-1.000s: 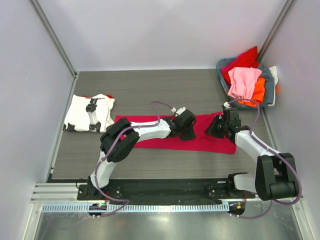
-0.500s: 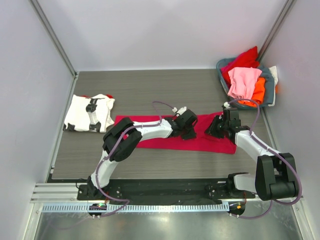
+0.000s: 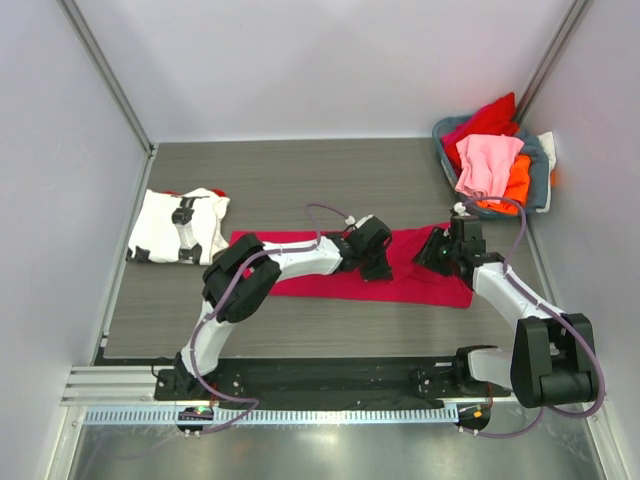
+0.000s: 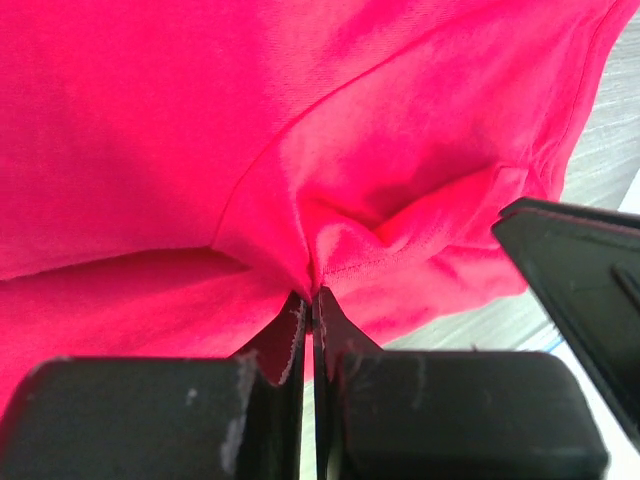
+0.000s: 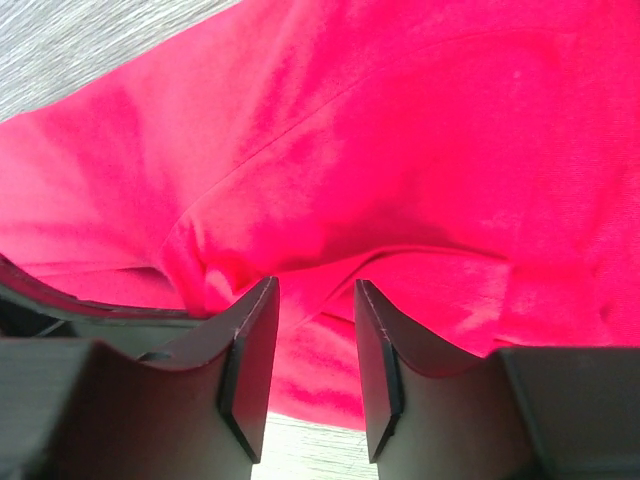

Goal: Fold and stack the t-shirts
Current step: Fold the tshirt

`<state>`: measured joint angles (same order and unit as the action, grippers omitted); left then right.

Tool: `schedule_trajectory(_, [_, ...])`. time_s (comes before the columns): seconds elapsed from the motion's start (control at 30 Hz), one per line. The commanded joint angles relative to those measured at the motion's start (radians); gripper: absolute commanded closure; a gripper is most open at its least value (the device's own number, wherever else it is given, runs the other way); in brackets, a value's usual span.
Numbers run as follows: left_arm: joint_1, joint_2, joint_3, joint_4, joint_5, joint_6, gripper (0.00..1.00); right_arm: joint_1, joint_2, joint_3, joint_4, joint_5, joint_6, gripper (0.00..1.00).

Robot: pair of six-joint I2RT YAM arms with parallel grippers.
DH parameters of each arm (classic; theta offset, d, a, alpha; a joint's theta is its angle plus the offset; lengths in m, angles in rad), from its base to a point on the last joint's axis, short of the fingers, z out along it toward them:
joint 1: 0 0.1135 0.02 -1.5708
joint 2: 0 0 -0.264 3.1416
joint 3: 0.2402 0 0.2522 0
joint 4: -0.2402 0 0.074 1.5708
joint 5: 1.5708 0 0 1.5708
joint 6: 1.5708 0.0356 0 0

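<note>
A crimson-magenta t-shirt lies spread across the middle of the table. My left gripper is shut on a pinched fold of it near its right half; in the left wrist view the jaws meet on the cloth. My right gripper sits low over the shirt's right end, a short way right of the left one. Its fingers are apart with crimson cloth between and beyond them. A folded white t-shirt with black and red markings lies at the left.
A grey-blue basket at the back right corner holds red, pink and orange shirts. The right gripper's black body shows close by in the left wrist view. Grey walls stand on both sides.
The right gripper has shifted slightly up and to the right over the shirt's end. The left gripper has closed on the cloth, almost in place.
</note>
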<state>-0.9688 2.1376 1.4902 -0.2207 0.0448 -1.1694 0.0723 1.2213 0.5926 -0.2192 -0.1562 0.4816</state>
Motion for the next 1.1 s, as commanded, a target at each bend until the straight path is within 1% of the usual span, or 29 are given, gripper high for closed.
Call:
schedule_trajectory(0.0, [0.027, -0.074, -0.022, 0.014, 0.092, 0.023, 1.00, -0.012, -0.007, 0.042, -0.005, 0.029, -0.014, 0.58])
schedule_trajectory(0.03, [0.044, -0.076, -0.025, 0.014, 0.128, 0.028, 1.00, -0.012, 0.004, 0.062, -0.008, 0.029, -0.018, 0.57])
schedule_trajectory(0.2, [0.096, -0.093, -0.022, -0.035, 0.197, 0.071, 1.00, -0.012, 0.064, 0.127, -0.032, 0.040, -0.021, 0.57])
schedule_trajectory(0.33, [0.125, -0.076, 0.010, -0.089, 0.257, 0.129, 1.00, -0.012, 0.093, 0.136, -0.034, 0.050, -0.008, 0.57])
schedule_trajectory(0.5, [0.151, -0.038, 0.048, -0.131, 0.328, 0.166, 1.00, -0.014, 0.092, 0.121, -0.048, 0.075, 0.006, 0.57])
schedule_trajectory(0.67, [0.153, -0.021, 0.070, -0.157, 0.377, 0.188, 0.99, -0.012, 0.047, 0.073, -0.057, 0.061, 0.020, 0.57])
schedule_trajectory(0.83, [0.147, -0.034, 0.041, -0.155, 0.397, 0.182, 0.98, -0.012, 0.006, 0.046, -0.084, 0.087, 0.026, 0.57])
schedule_trajectory(0.9, [0.142, -0.042, 0.033, -0.144, 0.397, 0.182, 0.97, -0.011, -0.023, 0.038, -0.117, 0.121, 0.054, 0.57])
schedule_trajectory(0.93, [0.140, -0.044, 0.027, -0.143, 0.394, 0.180, 0.97, -0.012, -0.037, 0.032, -0.152, 0.188, 0.069, 0.55])
schedule_trajectory(1.07, [0.140, -0.022, 0.025, -0.132, 0.394, 0.180, 0.97, -0.012, -0.146, -0.028, -0.187, 0.231, 0.129, 0.55])
